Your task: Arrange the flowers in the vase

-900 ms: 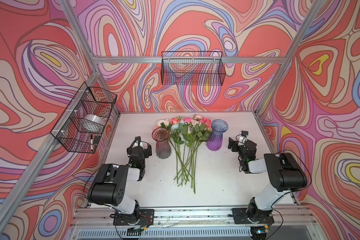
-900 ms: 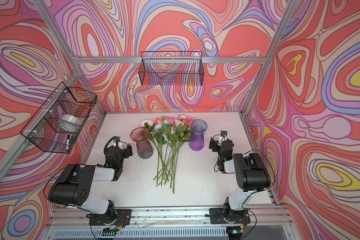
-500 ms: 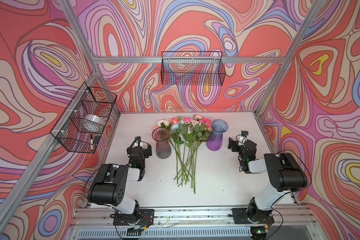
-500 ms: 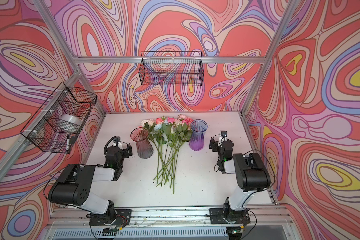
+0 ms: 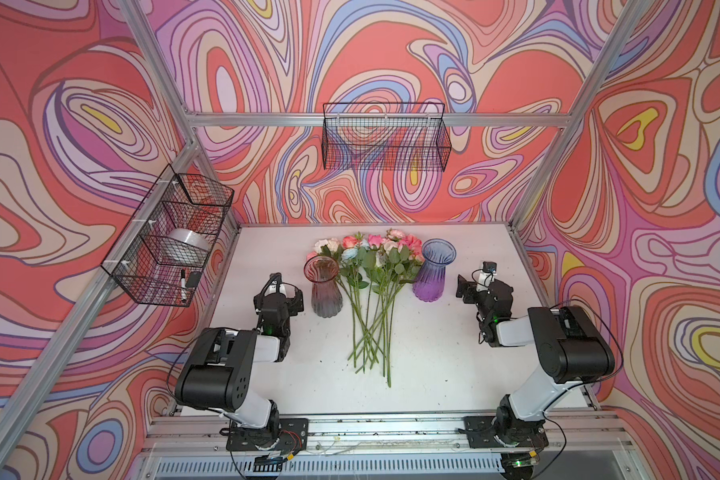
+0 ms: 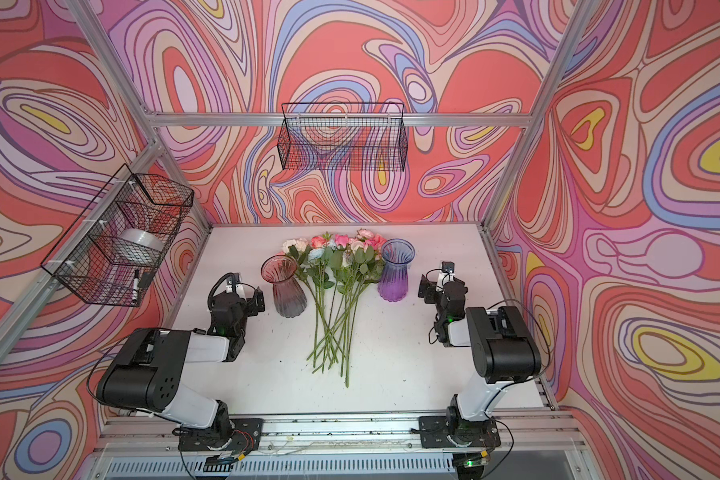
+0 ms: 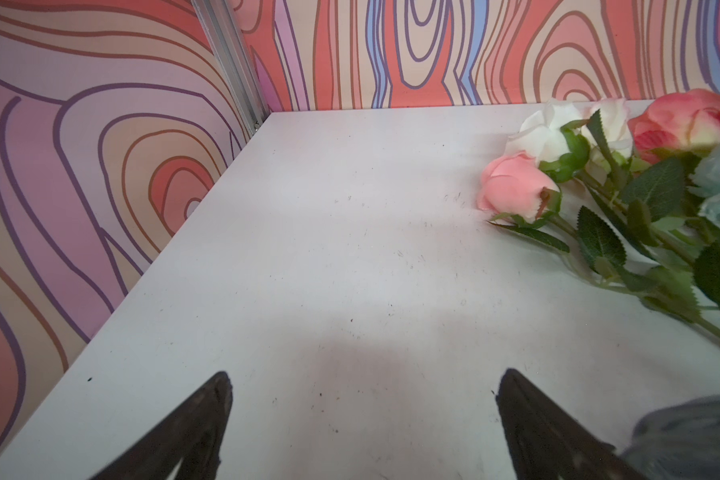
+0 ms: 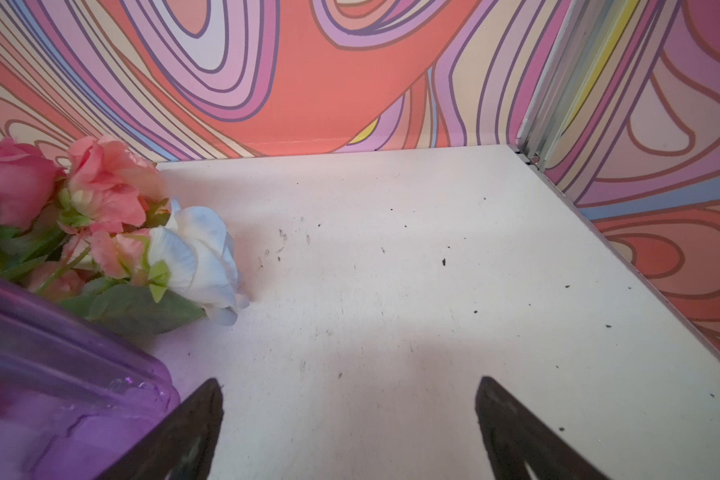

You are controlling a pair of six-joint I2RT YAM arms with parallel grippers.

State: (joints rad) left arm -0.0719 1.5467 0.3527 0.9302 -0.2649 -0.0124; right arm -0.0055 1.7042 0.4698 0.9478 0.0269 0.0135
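The flowers [image 5: 371, 286] [image 6: 335, 286] lie in a loose bunch on the white table, heads toward the back wall and green stems fanned toward the front. A smoky pink vase [image 5: 323, 286] [image 6: 283, 286] stands upright at their left and a purple vase [image 5: 433, 270] [image 6: 395, 270] at their right; both are empty. My left gripper [image 5: 278, 286] [image 7: 362, 382] hovers, left of the pink vase [image 7: 691, 432], open, over bare table. My right gripper [image 5: 470, 286] [image 8: 350, 386] sits right of the purple vase [image 8: 51, 382], open and empty. Rose heads [image 7: 558, 166] [image 8: 113, 224] show in both wrist views.
A black wire basket [image 5: 385, 137] hangs on the back wall. Another wire basket [image 5: 171, 241] on the left wall holds a tape roll and a marker. Aluminium posts stand at the table's back corners, and patterned walls close in three sides.
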